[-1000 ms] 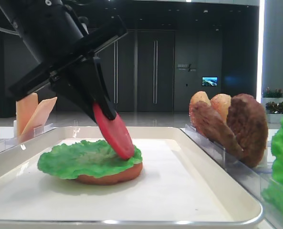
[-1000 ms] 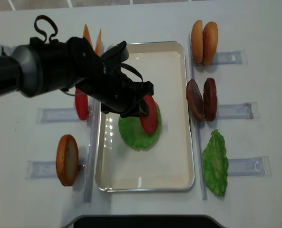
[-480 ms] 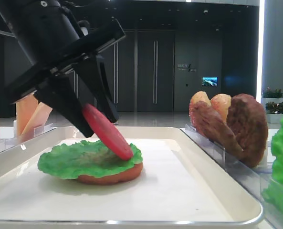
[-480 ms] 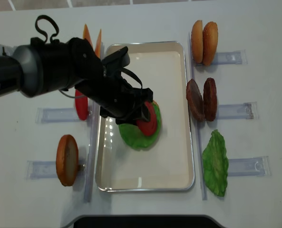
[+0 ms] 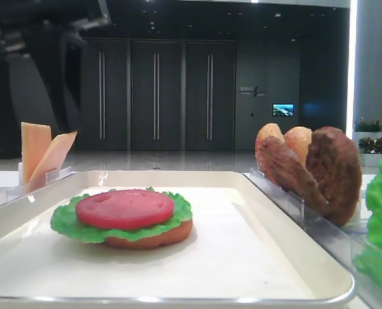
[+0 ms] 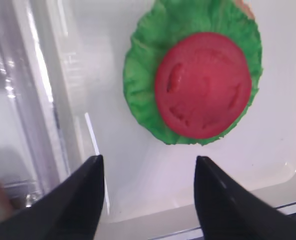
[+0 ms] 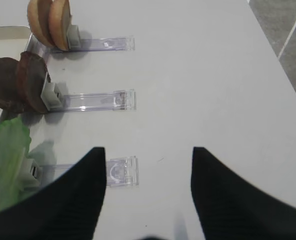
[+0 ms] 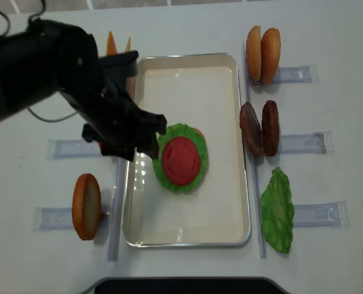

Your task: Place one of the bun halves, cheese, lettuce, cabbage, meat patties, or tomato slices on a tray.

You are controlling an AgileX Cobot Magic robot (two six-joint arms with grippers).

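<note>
Tomato slice [image 5: 125,209], a second ago pinched tilted in the left gripper [image 6: 148,195], now lies flat on the lettuce [image 5: 71,222] and bun half [image 5: 152,237] inside the tray [image 5: 287,257], jaws spread and empty above, so this placement looks complete.

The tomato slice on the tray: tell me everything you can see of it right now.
The tomato slice is a flat round glossy red disc with faint seed dimples. It lies level on the lettuce, which covers a bun half in the tray. Nothing grips it: the open left gripper is beside it, apart.
</note>
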